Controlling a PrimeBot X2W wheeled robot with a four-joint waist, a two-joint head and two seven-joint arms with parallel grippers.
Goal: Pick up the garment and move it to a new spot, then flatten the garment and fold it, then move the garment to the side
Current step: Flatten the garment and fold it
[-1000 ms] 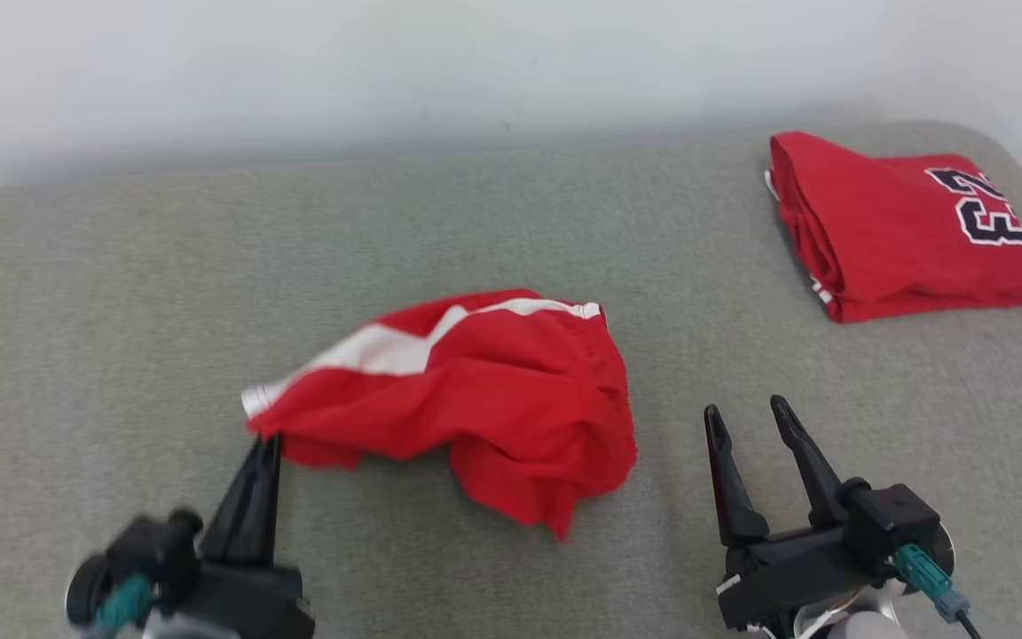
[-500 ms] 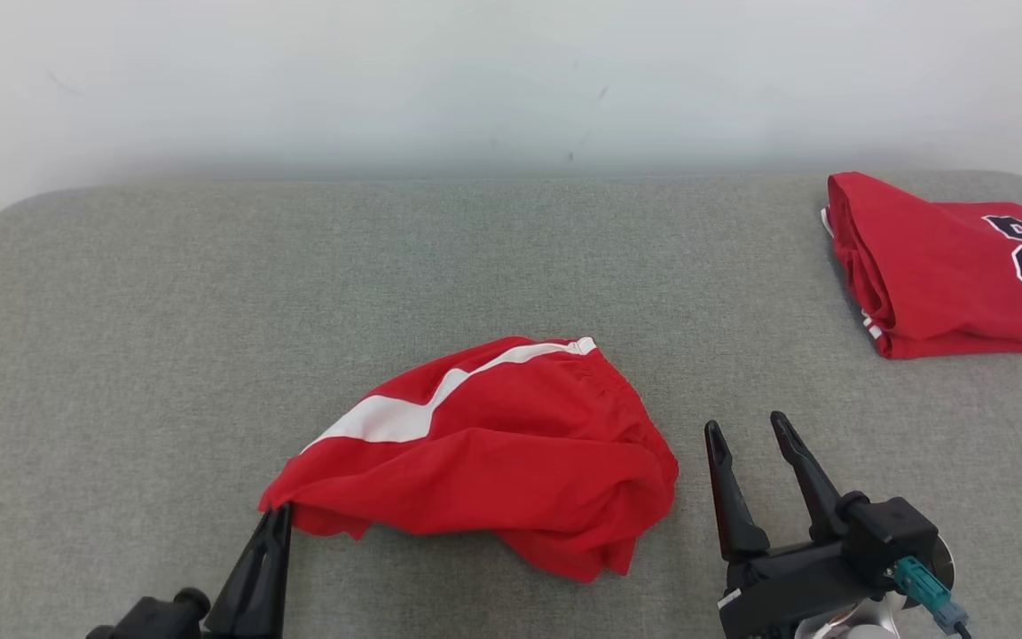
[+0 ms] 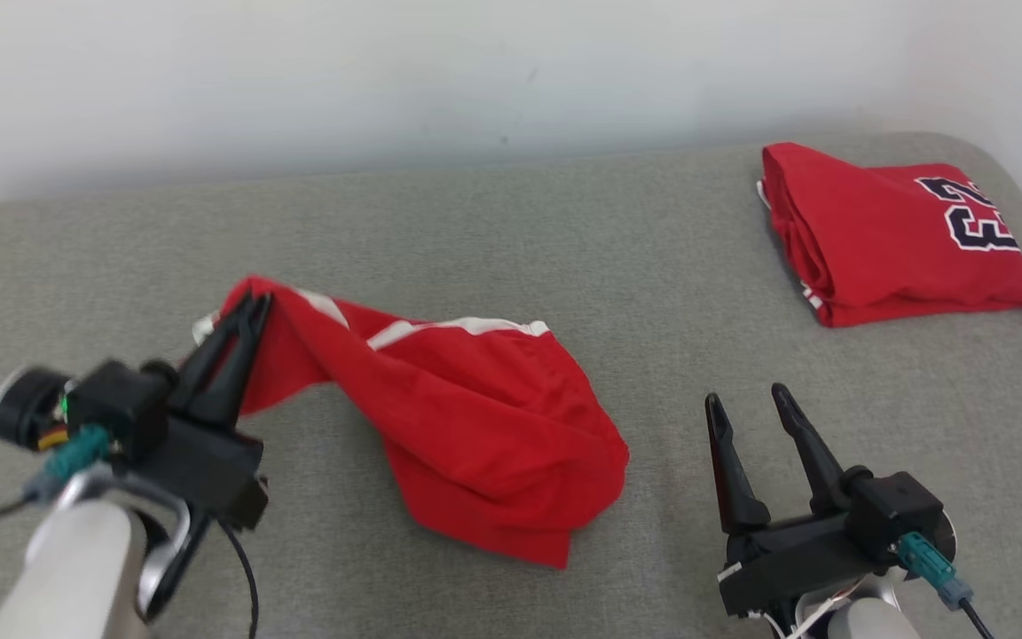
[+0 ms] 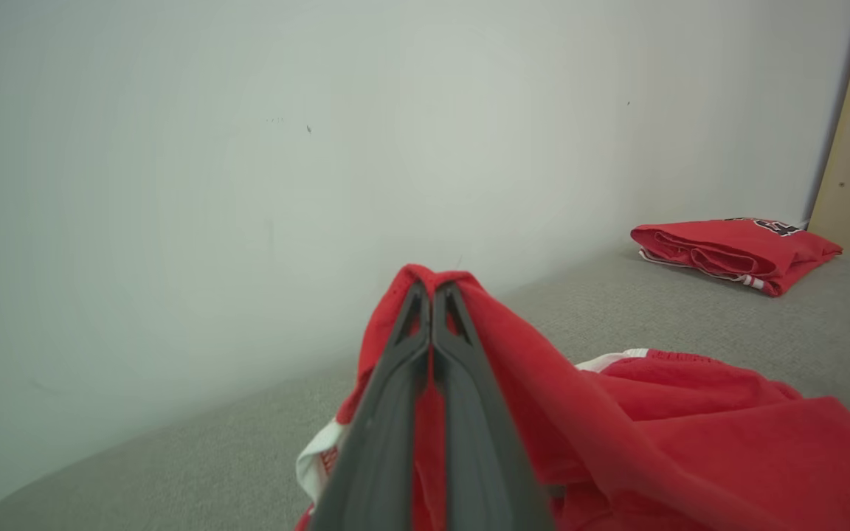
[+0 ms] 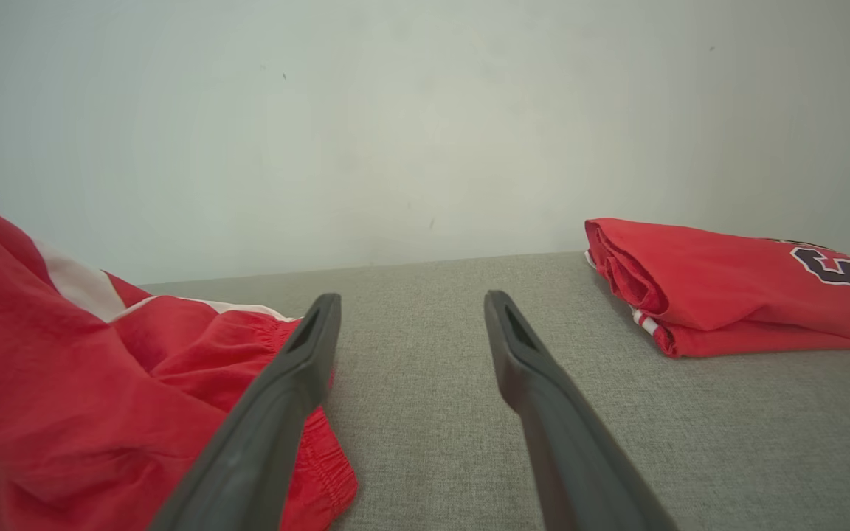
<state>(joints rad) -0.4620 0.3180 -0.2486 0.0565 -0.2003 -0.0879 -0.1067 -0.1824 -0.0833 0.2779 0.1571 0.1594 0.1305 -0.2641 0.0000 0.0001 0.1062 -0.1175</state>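
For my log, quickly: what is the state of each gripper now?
Left gripper: closed on the red garment.
Right gripper: open, holding nothing.

Black left pincer (image 3: 251,306), long tapered fingers (image 3: 225,362), teal connector (image 3: 923,563), thin black cable (image 3: 246,568), pale forearm (image 3: 76,568), matching right pincer (image 3: 744,398)

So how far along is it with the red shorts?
Done: the left gripper is shut on an edge of the red shorts. In hand: that edge is raised off the grey cushion, the rest lying crumpled. To do: relocating, flattening, folding, setting aside. The right gripper hangs open beside them.
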